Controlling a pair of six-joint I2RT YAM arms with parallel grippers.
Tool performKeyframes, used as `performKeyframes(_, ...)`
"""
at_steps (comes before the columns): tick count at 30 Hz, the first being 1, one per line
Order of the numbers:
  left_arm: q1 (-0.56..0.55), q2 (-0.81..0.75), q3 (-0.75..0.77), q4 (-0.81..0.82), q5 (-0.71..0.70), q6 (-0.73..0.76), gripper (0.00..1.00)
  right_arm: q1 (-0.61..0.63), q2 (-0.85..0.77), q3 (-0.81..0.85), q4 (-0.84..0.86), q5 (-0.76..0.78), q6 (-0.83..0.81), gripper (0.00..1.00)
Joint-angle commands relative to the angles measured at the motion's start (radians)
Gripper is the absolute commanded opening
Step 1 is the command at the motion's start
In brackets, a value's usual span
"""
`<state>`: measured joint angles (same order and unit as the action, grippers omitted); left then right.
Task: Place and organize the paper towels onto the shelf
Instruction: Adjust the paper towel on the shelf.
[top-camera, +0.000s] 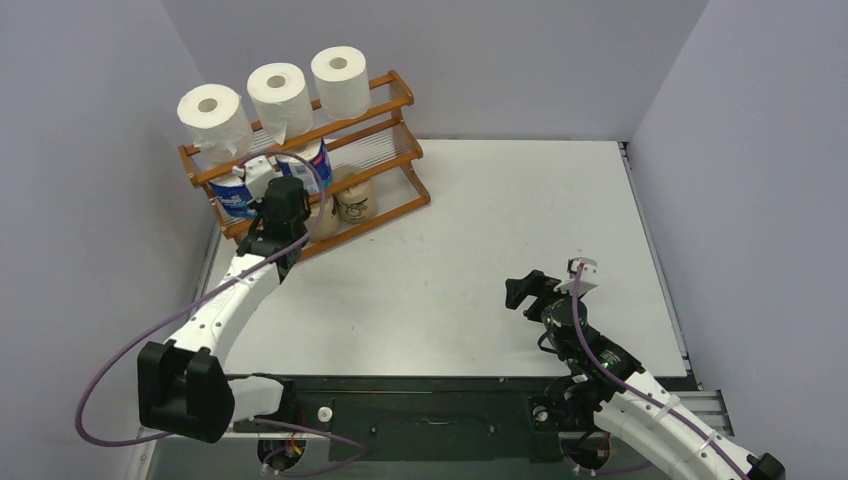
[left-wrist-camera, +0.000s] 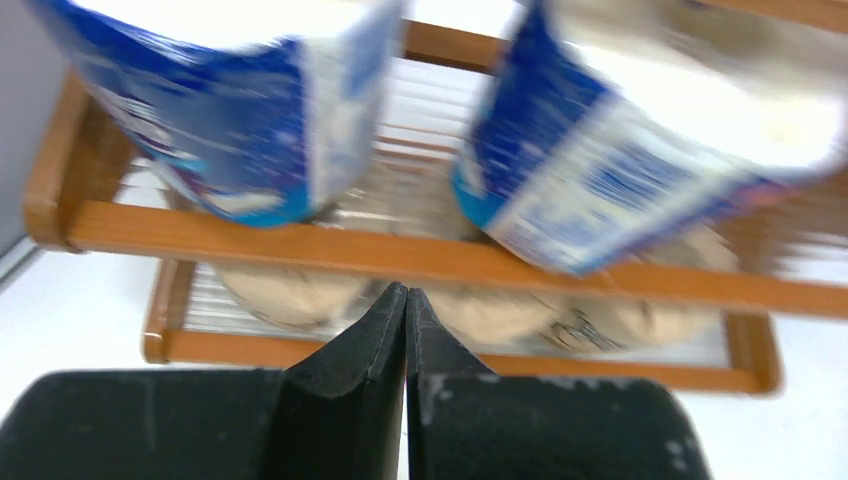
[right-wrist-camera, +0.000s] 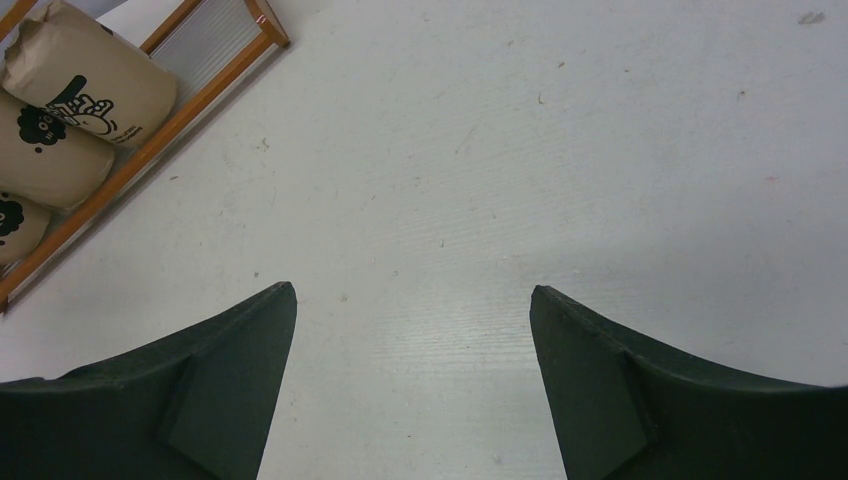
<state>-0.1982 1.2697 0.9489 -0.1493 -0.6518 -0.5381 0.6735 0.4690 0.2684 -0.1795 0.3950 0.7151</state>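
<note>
The wooden shelf (top-camera: 400, 95) stands at the back left. Three white rolls (top-camera: 280, 92) sit on its top tier. Two blue-and-white rolls (top-camera: 232, 195) sit on the middle tier and fill the top of the left wrist view (left-wrist-camera: 250, 110). Brown rolls (top-camera: 355, 200) lie on the bottom tier; three show in the right wrist view (right-wrist-camera: 85, 75). My left gripper (left-wrist-camera: 406, 295) is shut and empty, right in front of the shelf's middle rail (left-wrist-camera: 300, 250). My right gripper (right-wrist-camera: 412, 295) is open and empty over bare table, well right of the shelf (right-wrist-camera: 150, 150).
The white table (top-camera: 520, 220) runs from the shelf to the grey walls at the back and sides. The arm bases and a black rail (top-camera: 420, 415) lie along the near edge.
</note>
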Motion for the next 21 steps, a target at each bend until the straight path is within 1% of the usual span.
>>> performKeyframes(1, -0.127, -0.039, 0.021, 0.030, -0.053, 0.000, 0.00, -0.006, 0.006, -0.002, 0.028, 0.008, -0.011, 0.82)
performKeyframes(4, -0.185, 0.002, 0.058, 0.061, -0.060, 0.007, 0.00, -0.005, 0.002, 0.000, 0.023, 0.006, -0.009, 0.82)
performKeyframes(9, -0.217, 0.115, 0.109, 0.181, -0.023, 0.063, 0.00, -0.005, -0.014, -0.004, 0.018, 0.008, -0.009, 0.82)
performKeyframes(14, -0.226, 0.210, 0.167, 0.269, -0.006, 0.104, 0.00, -0.006, -0.020, -0.004, 0.010, 0.009, -0.007, 0.82)
performKeyframes(21, -0.228, 0.319, 0.251, 0.287, -0.013, 0.130, 0.00, -0.005, -0.012, -0.003, 0.014, 0.006, -0.009, 0.82)
